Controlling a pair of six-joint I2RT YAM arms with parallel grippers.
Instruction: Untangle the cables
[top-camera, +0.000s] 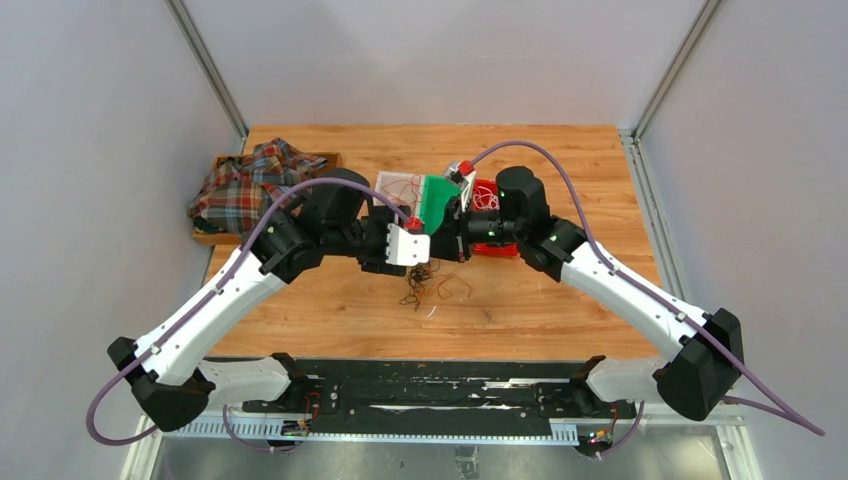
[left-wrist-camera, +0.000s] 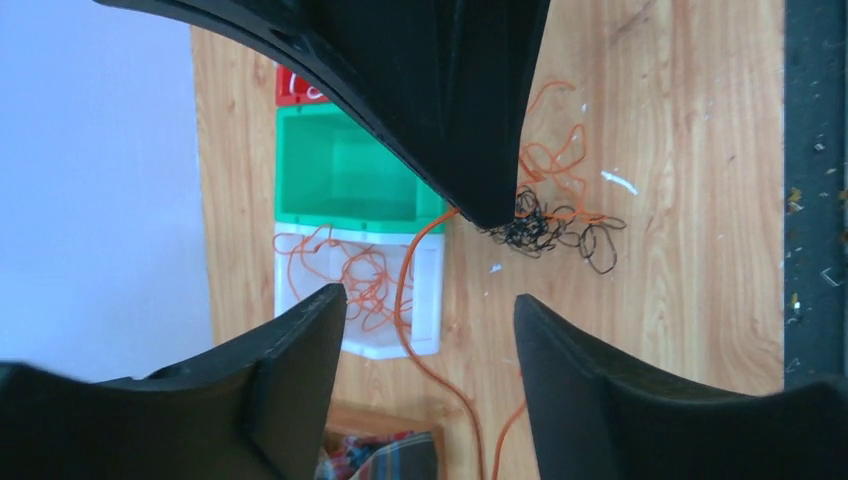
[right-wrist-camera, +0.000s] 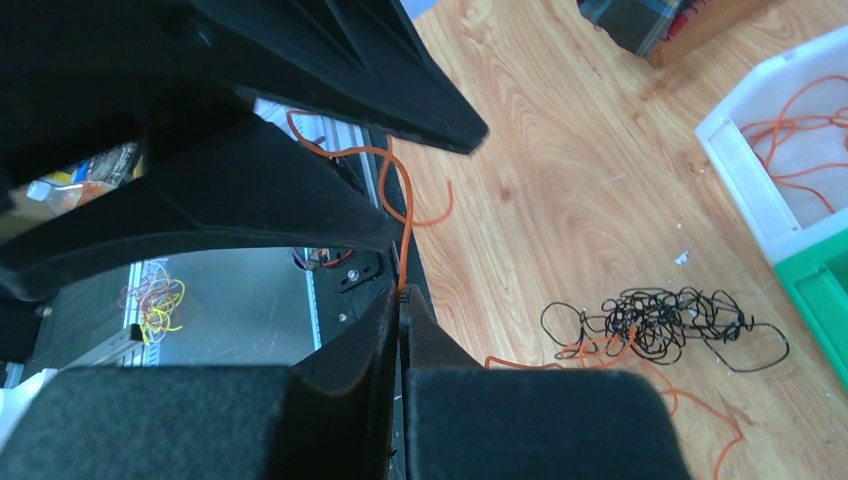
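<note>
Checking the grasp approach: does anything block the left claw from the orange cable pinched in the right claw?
Nothing visible does. The orange cable runs from the shut right claw straight through the gap of the open left claw. The black tangle lies off to the side, clear of that gap.

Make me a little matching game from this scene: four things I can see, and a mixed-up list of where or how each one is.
Things:
1. black cable tangle
2. white bin
3. plaid cloth
4. right fingers

States:
A. shut on an orange cable
B. at the far left of the wooden table
C. has orange loops inside
D. lying loose on the bare wood

Pairs: 1-D, 2-C, 3-B, 4-A
</note>
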